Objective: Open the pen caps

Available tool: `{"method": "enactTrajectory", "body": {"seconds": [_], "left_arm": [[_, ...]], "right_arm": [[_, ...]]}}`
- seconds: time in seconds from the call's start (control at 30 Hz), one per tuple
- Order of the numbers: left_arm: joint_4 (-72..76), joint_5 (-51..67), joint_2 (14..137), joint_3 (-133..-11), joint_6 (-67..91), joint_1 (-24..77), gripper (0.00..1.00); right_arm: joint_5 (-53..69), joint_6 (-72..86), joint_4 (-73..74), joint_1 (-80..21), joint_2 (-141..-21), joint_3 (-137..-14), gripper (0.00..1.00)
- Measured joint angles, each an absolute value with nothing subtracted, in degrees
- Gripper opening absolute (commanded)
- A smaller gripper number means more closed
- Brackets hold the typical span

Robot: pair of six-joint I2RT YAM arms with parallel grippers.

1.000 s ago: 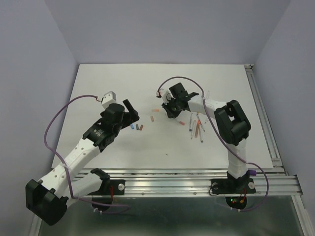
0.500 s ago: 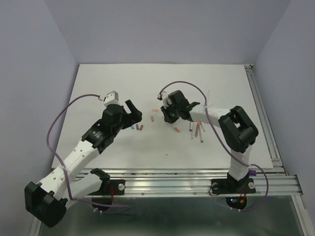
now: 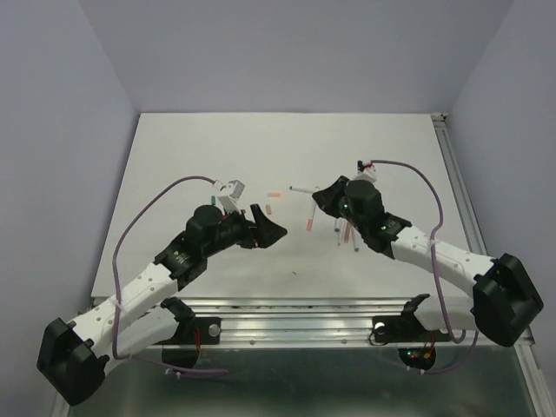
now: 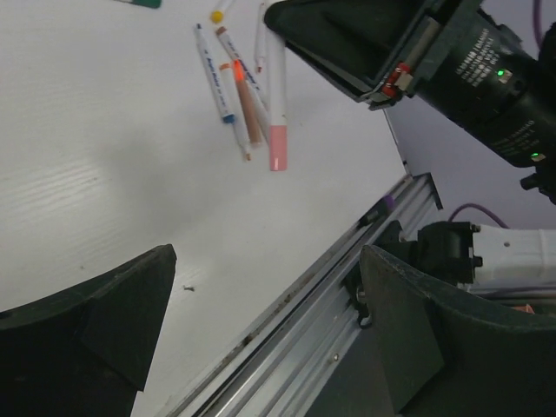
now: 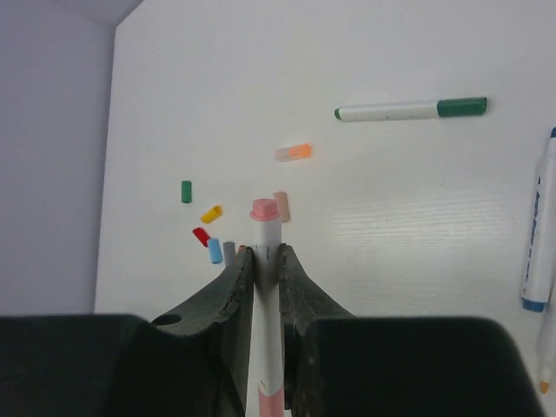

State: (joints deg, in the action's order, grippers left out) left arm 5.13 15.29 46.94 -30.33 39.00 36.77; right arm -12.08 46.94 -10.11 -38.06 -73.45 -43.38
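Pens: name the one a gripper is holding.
The pink pen, clamped in the right gripper. The green pen and the blue pen lie loose on the table.

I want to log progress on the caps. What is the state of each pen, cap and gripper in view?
right gripper: jaws shut on the pink pen.
pink pen: gripped, pink cap on.
left gripper: jaws open, empty.
green pen: lying flat, cap on.
loose caps: off their pens, lying scattered.
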Motion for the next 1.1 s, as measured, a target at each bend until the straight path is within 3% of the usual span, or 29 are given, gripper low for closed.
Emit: {"method": "enactTrajectory", "body": {"seconds": [0.37, 0.9, 0.97, 1.1], "left_arm": [[14.52, 16.49, 59.05, -32.49, 37.95, 43.62, 0.90], [15.40, 16.88, 64.73, -38.28, 34.83, 44.25, 0.85], [15.38, 17.06, 65.28, -38.28, 34.59, 44.27, 0.82], [15.33, 17.58, 66.41, -38.35, 34.00, 44.27, 0.61]], "right_arm": [[-24.34, 64.95, -6.74, -45.04, -68.12, -41.30, 0.01], [-27.68, 70.37, -2.63, -48.60, -69.14, -42.87, 0.01], [-27.66, 70.37, -2.96, -48.77, -69.49, -43.57, 0.01], [-27.53, 70.30, -3.46, -48.86, -70.13, -44.40, 0.01]]}}
